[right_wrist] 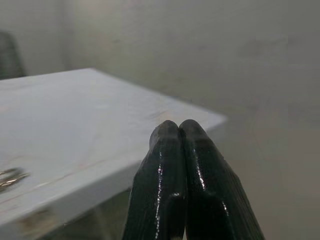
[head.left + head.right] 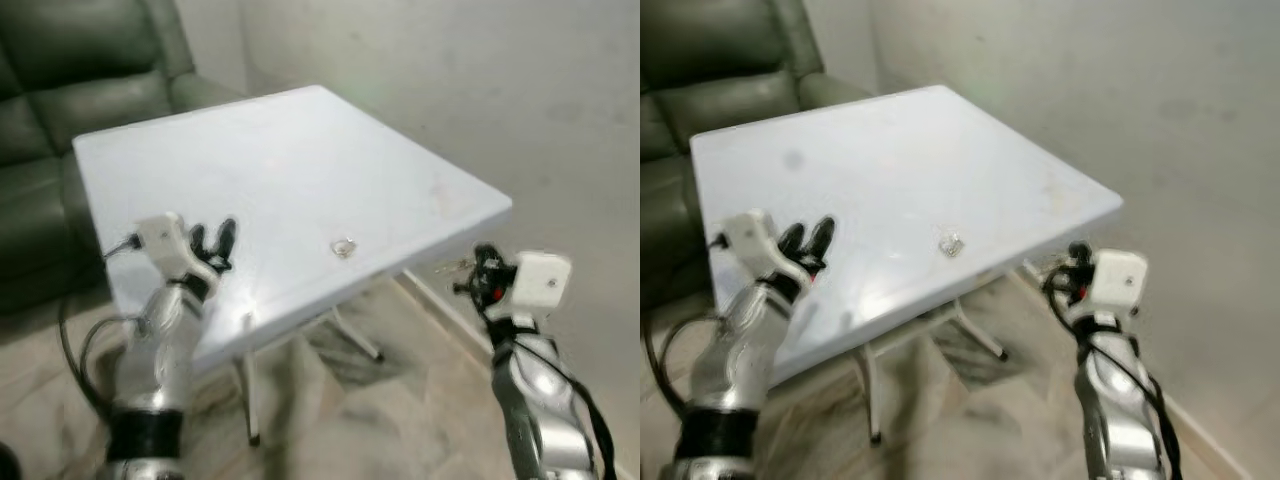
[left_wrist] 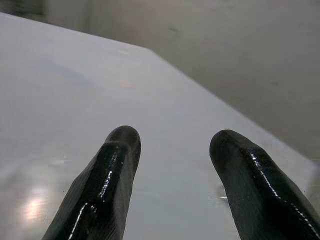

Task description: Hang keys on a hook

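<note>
Keys [image 2: 343,247] on white table [image 2: 300,150], green sofa [image 2: 60,90] behind

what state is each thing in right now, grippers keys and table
left gripper: open, over the table's near left part, holding nothing
right gripper: shut, empty, off the table's right edge
keys: lying flat on the table near its front edge, untouched
white table: standing, top slightly glossy

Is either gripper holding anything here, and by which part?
Nothing is held. The keys lie on the table; left gripper is open, right gripper is shut on nothing.
</note>
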Robot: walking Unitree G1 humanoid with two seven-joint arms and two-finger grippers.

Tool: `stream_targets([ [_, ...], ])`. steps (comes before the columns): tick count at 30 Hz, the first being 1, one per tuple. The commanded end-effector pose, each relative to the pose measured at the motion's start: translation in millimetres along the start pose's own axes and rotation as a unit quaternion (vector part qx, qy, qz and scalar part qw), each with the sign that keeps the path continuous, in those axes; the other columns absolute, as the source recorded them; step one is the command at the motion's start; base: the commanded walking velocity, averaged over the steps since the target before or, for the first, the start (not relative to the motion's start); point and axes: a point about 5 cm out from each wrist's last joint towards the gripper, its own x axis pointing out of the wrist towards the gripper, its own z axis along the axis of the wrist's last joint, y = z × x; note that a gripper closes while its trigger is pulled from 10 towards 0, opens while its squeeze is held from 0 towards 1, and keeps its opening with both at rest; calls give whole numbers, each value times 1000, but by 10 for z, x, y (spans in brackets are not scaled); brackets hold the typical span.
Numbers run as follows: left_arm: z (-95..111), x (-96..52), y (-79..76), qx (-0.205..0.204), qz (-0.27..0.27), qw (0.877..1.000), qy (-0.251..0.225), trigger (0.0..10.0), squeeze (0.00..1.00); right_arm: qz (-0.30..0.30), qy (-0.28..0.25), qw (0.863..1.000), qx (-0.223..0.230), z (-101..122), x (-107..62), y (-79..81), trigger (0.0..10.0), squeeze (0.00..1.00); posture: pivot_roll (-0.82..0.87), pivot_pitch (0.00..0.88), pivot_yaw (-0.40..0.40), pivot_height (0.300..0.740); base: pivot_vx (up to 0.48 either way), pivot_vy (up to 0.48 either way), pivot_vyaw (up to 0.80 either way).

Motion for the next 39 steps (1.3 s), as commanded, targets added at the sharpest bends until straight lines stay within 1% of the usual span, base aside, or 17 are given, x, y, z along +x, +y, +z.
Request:
stream_targets([
  [1,35,5,54,12,14,1000,0,10000,0,5,-11,1000,1,65,14,25,10000,0,39,54,-5,740,0,0,-719],
  [12,19,15,42,16,13,1000,3,10000,0,7,-12,1000,-1,66,17,22,10000,0,36,37,-6,740,0,0,-719],
  [39,-5,14,-6,19,7,1000,8,10000,0,12,-10,1000,-6,77,9,23,10000,0,32,38,-12,740,0,0,-716],
])
